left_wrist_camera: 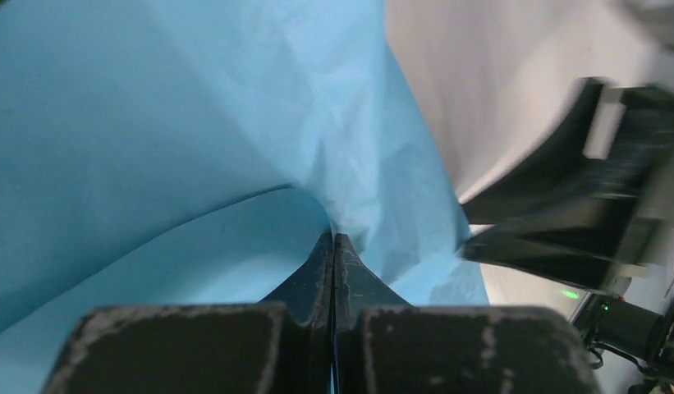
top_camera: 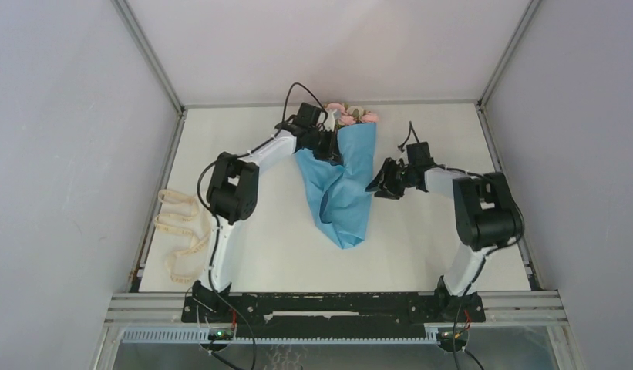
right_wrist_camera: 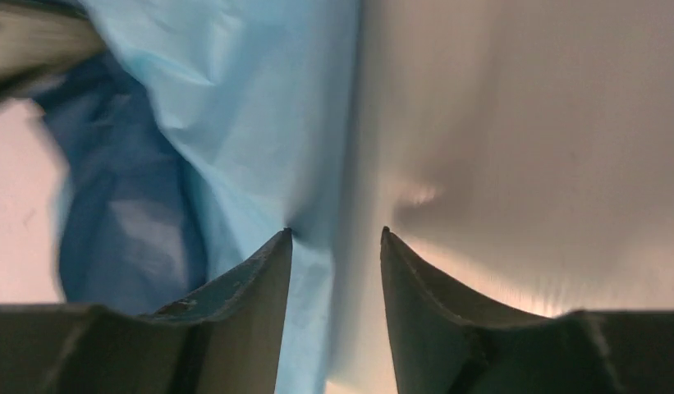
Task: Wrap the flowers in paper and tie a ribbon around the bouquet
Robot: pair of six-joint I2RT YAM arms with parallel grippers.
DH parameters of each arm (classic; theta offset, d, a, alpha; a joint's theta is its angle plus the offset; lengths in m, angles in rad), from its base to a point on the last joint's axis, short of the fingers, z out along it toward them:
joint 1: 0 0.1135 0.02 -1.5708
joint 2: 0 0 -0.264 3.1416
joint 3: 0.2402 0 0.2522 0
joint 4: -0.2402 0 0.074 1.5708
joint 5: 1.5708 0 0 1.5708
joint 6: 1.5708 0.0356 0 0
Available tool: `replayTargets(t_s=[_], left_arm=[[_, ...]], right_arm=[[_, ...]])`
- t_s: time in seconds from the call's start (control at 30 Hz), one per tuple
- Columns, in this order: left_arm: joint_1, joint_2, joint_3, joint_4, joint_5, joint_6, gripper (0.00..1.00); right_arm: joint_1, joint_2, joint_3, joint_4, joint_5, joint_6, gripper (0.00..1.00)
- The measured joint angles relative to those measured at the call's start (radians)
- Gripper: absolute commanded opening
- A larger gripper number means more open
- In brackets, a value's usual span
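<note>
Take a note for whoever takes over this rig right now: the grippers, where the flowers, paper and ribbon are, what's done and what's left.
Left gripper: shut, apparently pinching a fold of the paper near the blooms.
Right gripper: open, beside the paper's right edge, holding nothing.
Flowers: blooms poke out of the paper's far end.
Ribbon: loose on the table, left of the left arm, untouched.
Done: paper folded loosely over the stems; its navy face shows at one gap.
Left: tighten the wrap, then fetch and tie the ribbon.
</note>
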State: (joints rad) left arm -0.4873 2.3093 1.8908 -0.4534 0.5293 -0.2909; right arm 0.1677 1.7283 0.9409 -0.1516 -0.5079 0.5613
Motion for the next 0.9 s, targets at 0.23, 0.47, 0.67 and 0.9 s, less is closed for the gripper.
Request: replayTargets(t_s=[0.23, 0.47, 0.67, 0.9], left_arm=[[-0.088, -0.056, 0.068, -0.031, 0.041, 0.010, 0.00], [-0.162, -0.058, 0.140, 0.026, 0.098, -0.056, 0.00], [-0.134, 0.000, 0.142, 0.143, 0.080, -0.115, 0.00], [-0.090, 0.182, 0.145, 0.164, 0.029, -0.155, 0.00]], right_arm=[[0.011, 0.215, 0.006, 0.162, -0.237, 0.026, 0.00], [0.034, 0.253, 0.006, 0.270, -0.275, 0.079, 0.00], [0.073, 0.251, 0.003, 0.317, -0.257, 0.117, 0.09], [0.079, 0.143, -0.084, 0.297, -0.174, 0.156, 0.27]])
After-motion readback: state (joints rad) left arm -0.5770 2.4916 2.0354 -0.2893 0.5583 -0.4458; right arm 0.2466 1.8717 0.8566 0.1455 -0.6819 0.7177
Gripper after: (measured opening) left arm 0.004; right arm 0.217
